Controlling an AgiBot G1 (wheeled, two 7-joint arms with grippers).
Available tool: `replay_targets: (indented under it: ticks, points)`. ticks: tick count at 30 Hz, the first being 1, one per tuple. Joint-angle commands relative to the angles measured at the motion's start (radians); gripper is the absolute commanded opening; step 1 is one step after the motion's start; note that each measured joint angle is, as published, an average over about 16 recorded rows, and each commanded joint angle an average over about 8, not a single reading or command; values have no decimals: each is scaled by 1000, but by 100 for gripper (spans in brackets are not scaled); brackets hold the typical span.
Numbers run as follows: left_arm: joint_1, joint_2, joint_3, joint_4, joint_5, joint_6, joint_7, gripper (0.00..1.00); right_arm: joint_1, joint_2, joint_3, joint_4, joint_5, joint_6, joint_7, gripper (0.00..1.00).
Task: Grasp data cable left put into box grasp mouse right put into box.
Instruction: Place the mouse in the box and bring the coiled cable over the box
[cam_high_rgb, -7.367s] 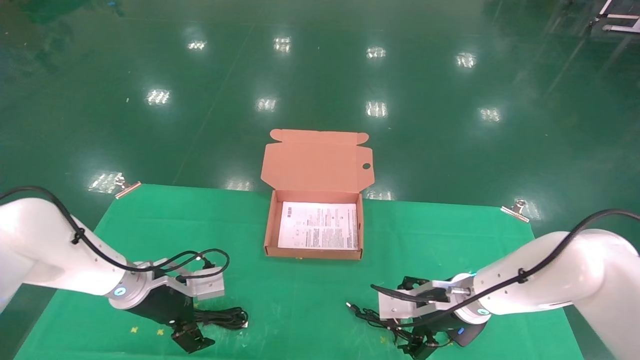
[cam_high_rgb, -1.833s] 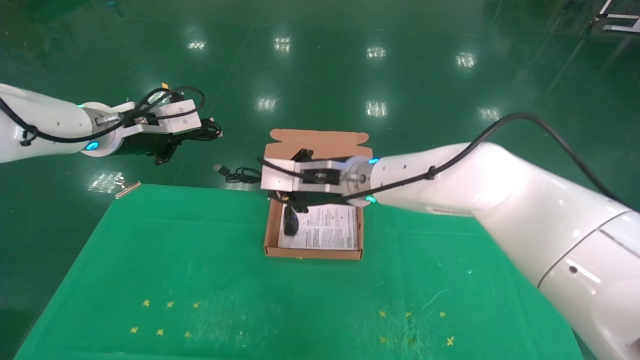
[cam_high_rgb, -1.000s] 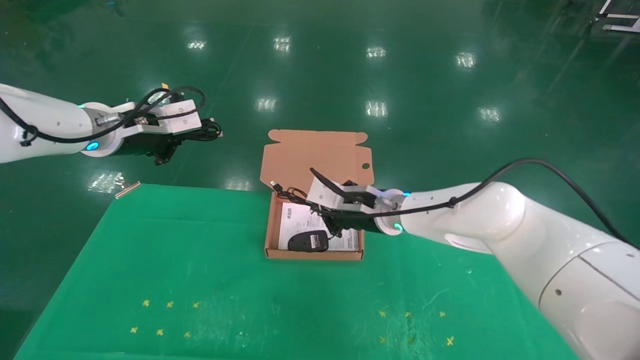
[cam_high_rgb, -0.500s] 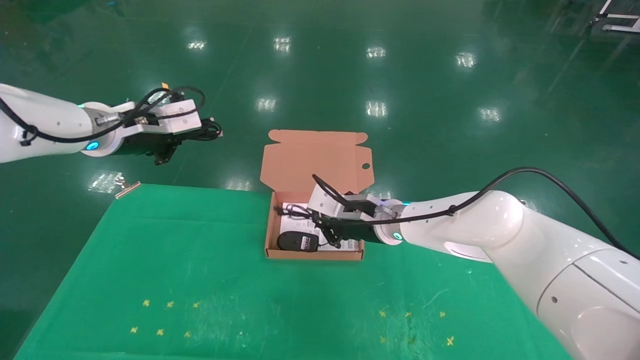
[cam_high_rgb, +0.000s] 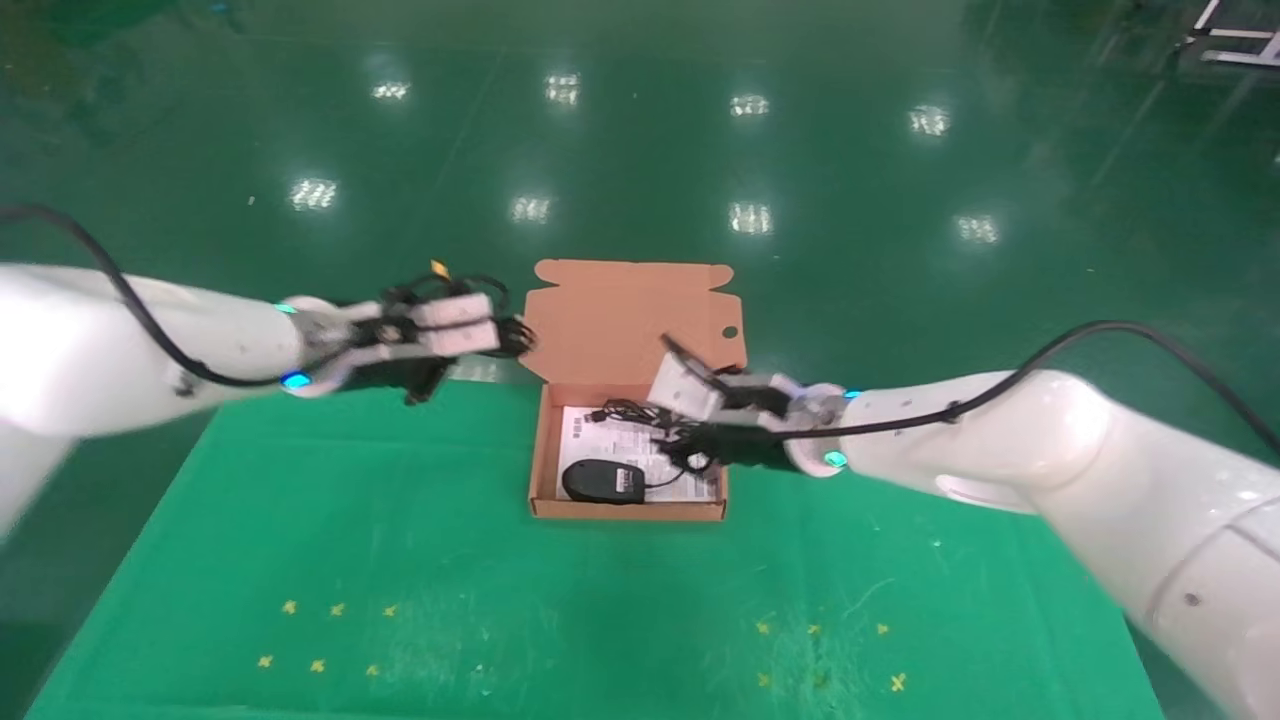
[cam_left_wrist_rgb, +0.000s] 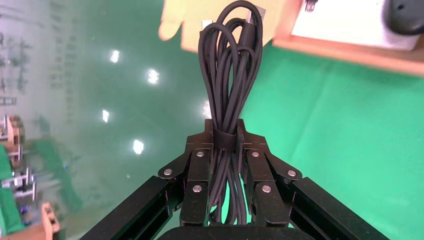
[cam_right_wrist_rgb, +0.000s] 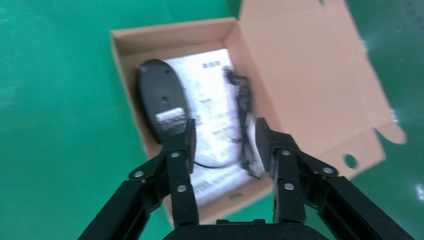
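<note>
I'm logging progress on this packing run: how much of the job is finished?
Done: the mouse lies in the box on the printed sheet, and the right gripper hangs above it, jaws open. In hand: the left gripper grips the coiled data cable beside the box's lid. Left: putting that cable into the box.
</note>
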Motion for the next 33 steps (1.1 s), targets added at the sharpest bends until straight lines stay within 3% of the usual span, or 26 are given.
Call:
replay_targets:
  ticks: [1, 15, 28, 29, 33]
  points:
    - [23, 12, 5, -4, -5, -18, 9, 0, 7, 18, -2, 14, -5, 4, 6, 100]
    - [106, 178, 46, 185, -111, -213, 186, 0, 58, 266, -54, 260, -89, 56, 162, 100]
    - [110, 203, 193, 223, -319, -327, 273, 0, 107, 415, -136, 464, -225, 89, 365, 100]
    - [107, 204, 207, 225, -332, -333, 272, 5, 112, 422, -142, 475, -236, 90, 380, 100]
    - [100, 205, 252, 231, -370, -349, 267, 54, 126, 442, -158, 505, -270, 90, 426, 100]
